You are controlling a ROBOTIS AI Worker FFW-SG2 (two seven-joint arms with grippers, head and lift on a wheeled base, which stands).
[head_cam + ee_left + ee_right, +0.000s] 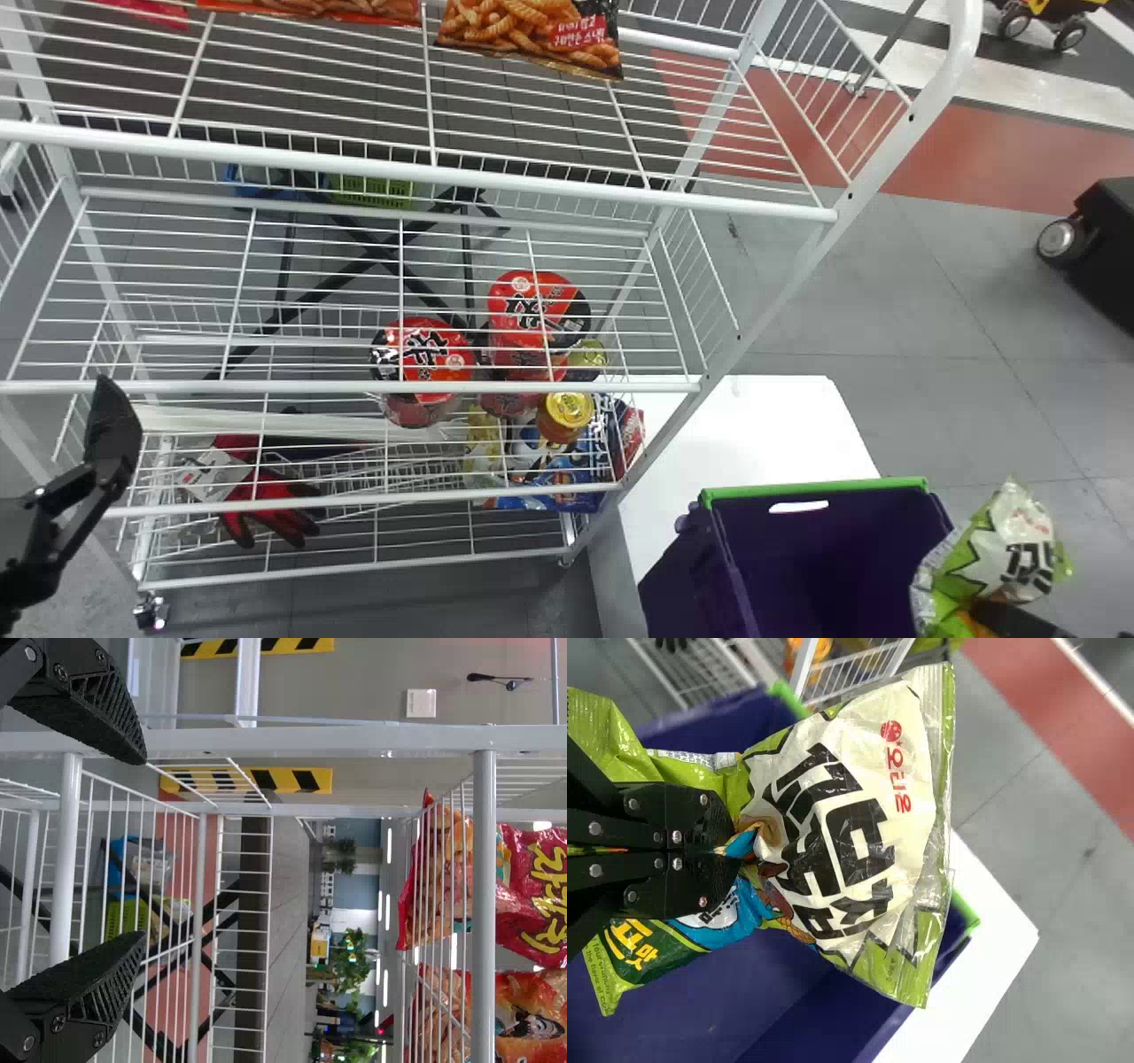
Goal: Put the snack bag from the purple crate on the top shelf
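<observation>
At the lower right of the head view, my right gripper (1010,617) holds the green and white snack bag (1028,554) over the right side of the purple crate (722,567). In the right wrist view, my right gripper (731,850) is shut on the crinkled middle of the snack bag (842,833), with the crate (806,1010) below. At the head view's left edge, my left gripper (113,434) stays beside the rack; in the left wrist view, the left gripper (142,846) stands open and empty. The top shelf (443,175) carries other snack bags (532,31).
The white wire rack's lower shelves hold red cup noodles (425,354), a jar with a yellow lid (567,412) and red gloves (270,505). A white table (753,425) stands right of the rack, beside the crate. A black wheeled case (1099,248) is at the far right.
</observation>
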